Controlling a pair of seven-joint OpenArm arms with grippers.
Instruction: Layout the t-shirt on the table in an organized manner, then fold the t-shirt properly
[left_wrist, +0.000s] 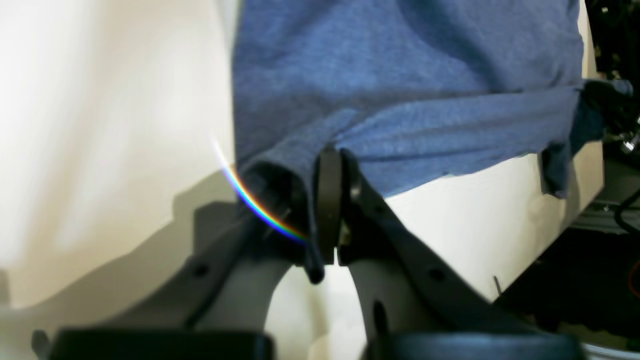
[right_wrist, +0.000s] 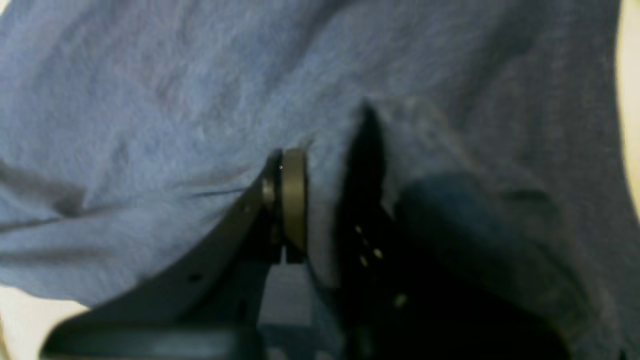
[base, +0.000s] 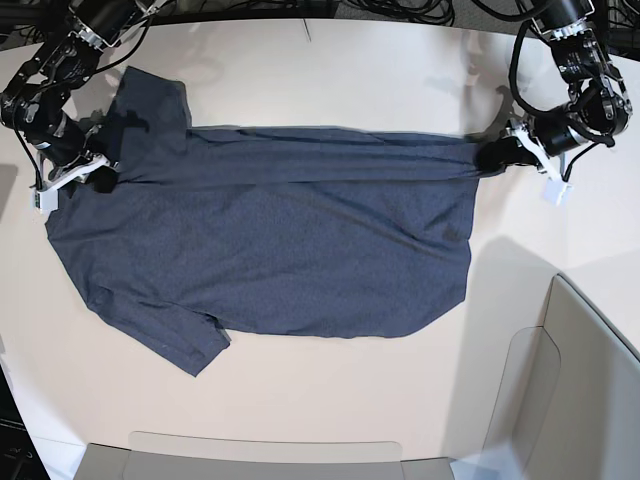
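I see the t-shirt (base: 270, 240) spread across the table (base: 380, 80), long axis left to right, sleeves at frame left. My right gripper (base: 100, 178) and left gripper (base: 493, 155) each pinch its upper fold.

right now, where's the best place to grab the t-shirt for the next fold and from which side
Probably the free long edge of the t-shirt nearest the base camera, at its hem corner and at the sleeve, coming in from that open table side. That edge lies flat and unheld, while the far edge is already doubled over and pinched at both ends by the left tool and right tool.
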